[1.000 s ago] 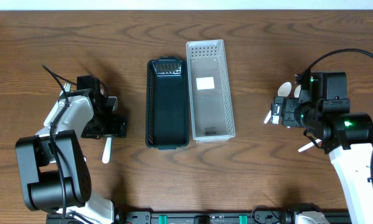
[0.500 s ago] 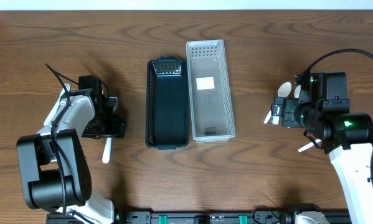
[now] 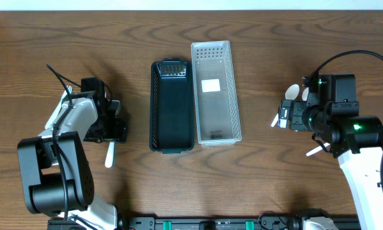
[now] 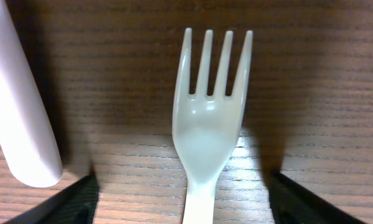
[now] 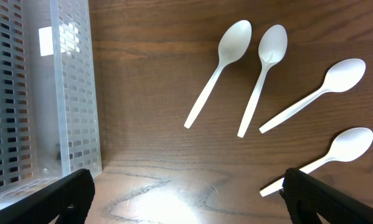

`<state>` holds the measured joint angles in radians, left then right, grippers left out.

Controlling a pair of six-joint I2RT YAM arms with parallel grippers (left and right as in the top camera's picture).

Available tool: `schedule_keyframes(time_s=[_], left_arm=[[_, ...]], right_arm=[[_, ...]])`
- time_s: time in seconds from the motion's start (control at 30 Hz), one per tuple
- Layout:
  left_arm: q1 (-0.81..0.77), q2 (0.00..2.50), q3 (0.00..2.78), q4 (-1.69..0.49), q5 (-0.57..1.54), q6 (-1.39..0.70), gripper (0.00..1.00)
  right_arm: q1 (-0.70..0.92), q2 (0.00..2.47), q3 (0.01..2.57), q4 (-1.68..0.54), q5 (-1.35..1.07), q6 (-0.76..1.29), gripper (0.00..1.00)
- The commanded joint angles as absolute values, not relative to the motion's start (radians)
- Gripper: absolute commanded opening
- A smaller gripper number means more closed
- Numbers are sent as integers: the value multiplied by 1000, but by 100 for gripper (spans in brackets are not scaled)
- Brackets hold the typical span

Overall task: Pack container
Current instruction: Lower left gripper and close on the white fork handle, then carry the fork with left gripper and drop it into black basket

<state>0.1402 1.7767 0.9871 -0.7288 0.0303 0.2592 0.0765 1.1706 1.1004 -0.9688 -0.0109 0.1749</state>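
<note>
Progress: You had nothing packed at this point. The black bin and the clear bin both showed bare floors, apart from a pale label in the clear one.
Left claw: Released, its jaws spread wide and low over the counter, one on each side of the fork. No contact with the fork was visible.
Fork: It lay flat between the jaws, tines pointing away from the claw.
White handle: It lay just outside the claw's left jaw, apart from the fork.
Right claw: Released and empty, held above bare counter.
Spoons: Four lay ahead of the right claw and to its right: first, second, third, fourth. None touched another.
Remaining: By your judgement, every utensil was yet to be loaded.
Edges: The clear bin's long wall stood ahead-left of the right claw, the nearest spoon well apart from it.
Open room: Bare counter lay between each claw and the bins, so you had a free path inward.
</note>
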Motion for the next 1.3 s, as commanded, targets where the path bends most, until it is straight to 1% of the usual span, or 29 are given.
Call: schedule_keyframes(time_s=[0.0,0.1,0.23,0.27,0.33,0.4,0.47,0.53,0.6,0.7,1.0,1.17,1.27], left_arm=[[140,1811,971,-728,3,252,71],[141,1811,971,-730,4,233,66],[141,1811,971,-728,11,211,53],[141,1811,971,-728,14,211,47],[141,1811,971,-727,15,205,28],[141,1811,971,-727,15,204,27],[141,1811,971,-726,15,204,23],[141,1811,971,-726,15,204,15],[141,1811,971,-723,15,204,10],[141,1811,971,-719,15,204,6],[139,1808,989,-736,15,146,6],[116,1771,1072,-846,15,139,6],[79,1724,1155,-937,15,91,6]], right_arm=[[70,1170,1119,-970,-4,163,99],[70,1170,1119,-970,-4,163,99],[70,1170,1119,-970,-4,163,99],[70,1170,1119,-970,-4,163,99],[70,1170,1119,-971,-4,163,99],[70,1170,1119,-970,-4,163,99],[70,1170,1119,-970,-4,163,99],[70,1170,1119,-970,-4,163,99],[70,1170,1119,-970,-4,163,99],[70,1170,1119,-970,-4,163,99],[70,1170,1119,-970,-4,163,99],[70,1170,1119,-968,-4,163,99],[70,1170,1119,-966,-4,163,99]])
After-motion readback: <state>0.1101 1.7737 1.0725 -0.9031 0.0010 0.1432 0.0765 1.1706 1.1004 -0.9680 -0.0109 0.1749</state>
